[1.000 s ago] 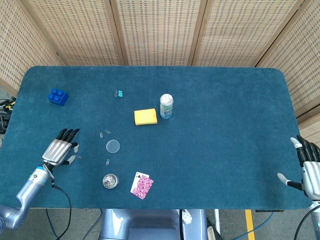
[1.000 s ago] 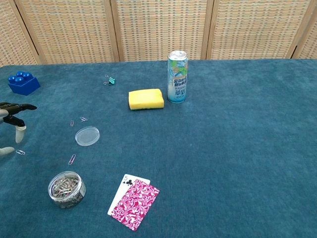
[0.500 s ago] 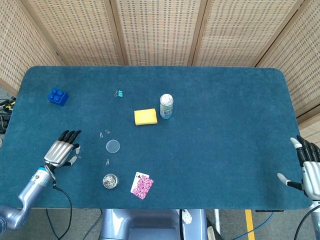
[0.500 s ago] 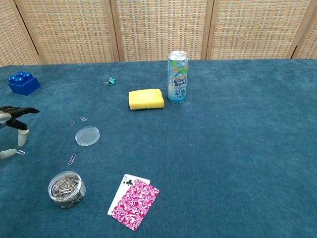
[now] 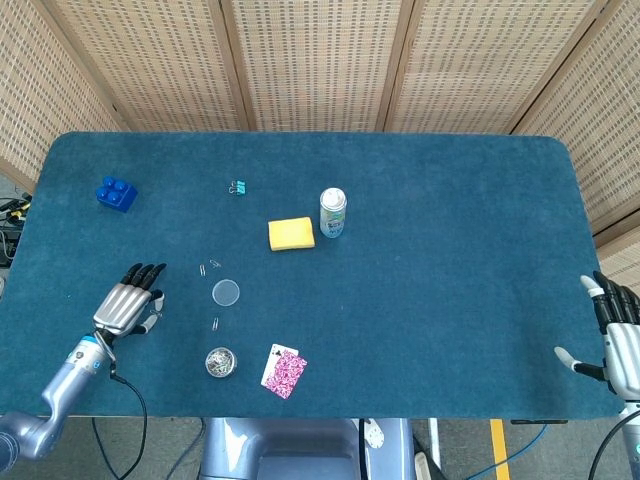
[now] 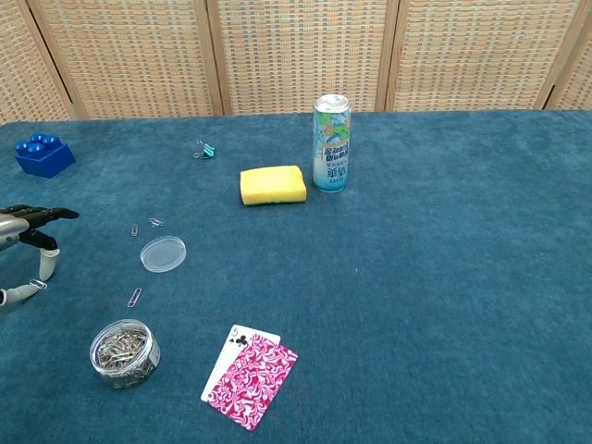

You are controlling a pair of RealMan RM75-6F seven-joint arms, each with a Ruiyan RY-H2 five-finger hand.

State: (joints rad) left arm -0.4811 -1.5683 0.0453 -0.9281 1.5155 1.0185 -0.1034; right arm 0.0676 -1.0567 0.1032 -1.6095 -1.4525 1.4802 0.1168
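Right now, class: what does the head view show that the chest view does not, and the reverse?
Only the head view shows the right hand at the table's right edge, fingers apart, holding nothing. Only the chest view shows the print on the can and the card's club mark. Both show the left hand, yellow sponge, blue brick, round lid, clip jar and loose paper clips.

Left robot hand over table; perhaps touching a clip.
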